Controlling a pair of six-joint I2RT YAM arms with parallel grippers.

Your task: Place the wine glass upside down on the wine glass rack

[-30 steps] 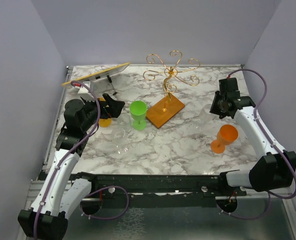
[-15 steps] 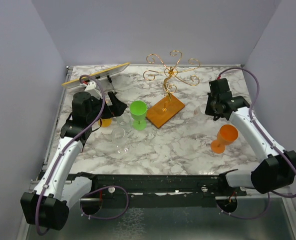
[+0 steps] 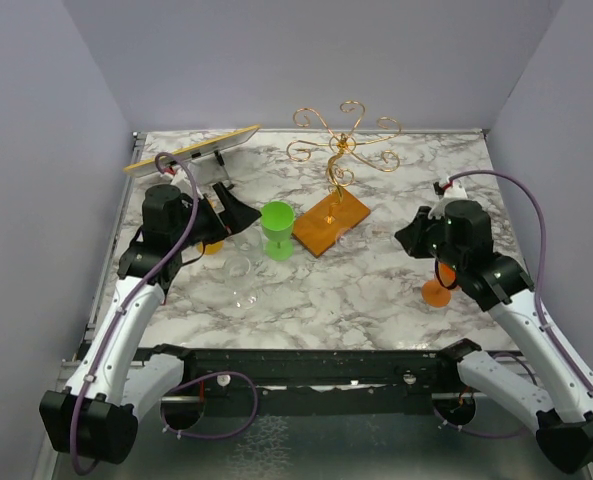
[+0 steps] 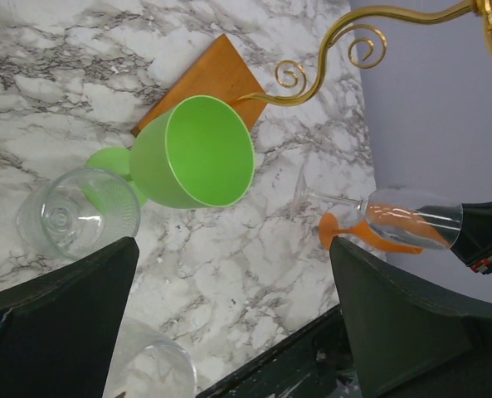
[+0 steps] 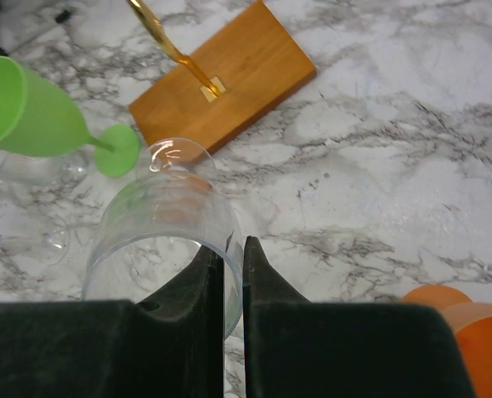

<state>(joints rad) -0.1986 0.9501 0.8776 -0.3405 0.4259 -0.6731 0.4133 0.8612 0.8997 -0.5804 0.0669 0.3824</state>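
My right gripper (image 5: 233,249) is shut on the rim of a clear wine glass (image 5: 158,224) and holds it above the table, foot pointing away toward the rack's base. The left wrist view shows that glass (image 4: 411,217) lying sideways in the air. In the top view the right gripper (image 3: 408,238) is to the right of the rack's orange-brown base (image 3: 331,222). The gold wire rack (image 3: 341,150) stands at the far middle. My left gripper (image 3: 231,215) is open and empty, just left of a green glass (image 3: 276,230).
An orange glass (image 3: 441,285) stands under the right arm. Two clear glasses (image 3: 238,265) stand near the left gripper, with a small orange one (image 3: 211,245) behind. A tilted yellow-edged board (image 3: 191,148) stands at the far left. Walls close three sides.
The right arm has moved a little to the left and up, carrying the clear glass. The left gripper has shifted slightly toward the green glass.
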